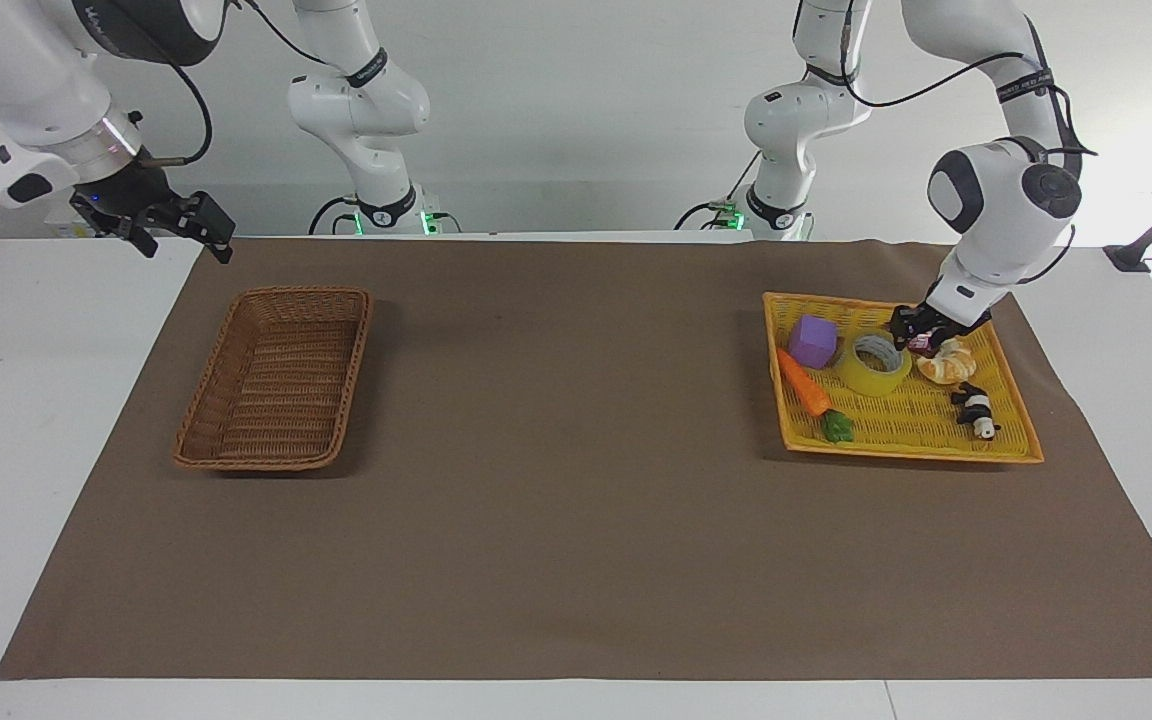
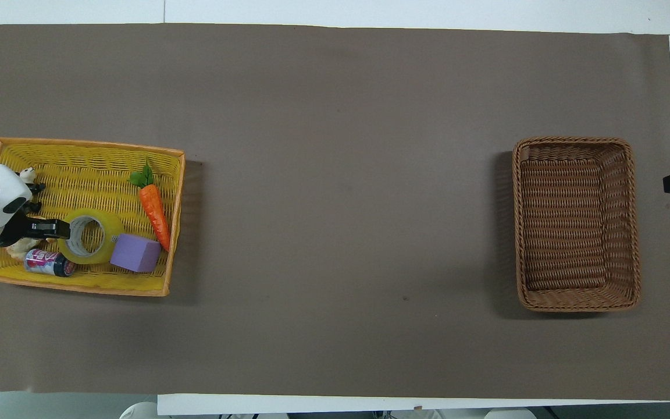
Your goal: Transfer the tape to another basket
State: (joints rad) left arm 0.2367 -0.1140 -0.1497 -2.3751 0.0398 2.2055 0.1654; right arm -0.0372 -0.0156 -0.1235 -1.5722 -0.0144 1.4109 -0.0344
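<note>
The tape [image 1: 876, 362], a yellow roll lying flat, sits in the yellow tray-basket [image 1: 896, 445] at the left arm's end of the table; it also shows in the overhead view [image 2: 86, 236]. My left gripper [image 1: 914, 332] is low over the tray, open, right beside the tape's rim on the side toward the croissant [image 1: 948, 365]; from above, the left gripper [image 2: 59, 228] reaches the roll's edge. The brown wicker basket [image 1: 281, 300] stands empty at the right arm's end, also seen in the overhead view [image 2: 573, 141]. My right gripper [image 1: 181, 225] waits, open, raised beside that basket.
In the yellow tray [image 2: 91, 169] with the tape lie a purple cube [image 1: 812, 341], a carrot [image 1: 802, 383], a panda figure [image 1: 976, 410] and a small can [image 2: 47, 263]. A brown mat [image 1: 556, 500] covers the table between the baskets.
</note>
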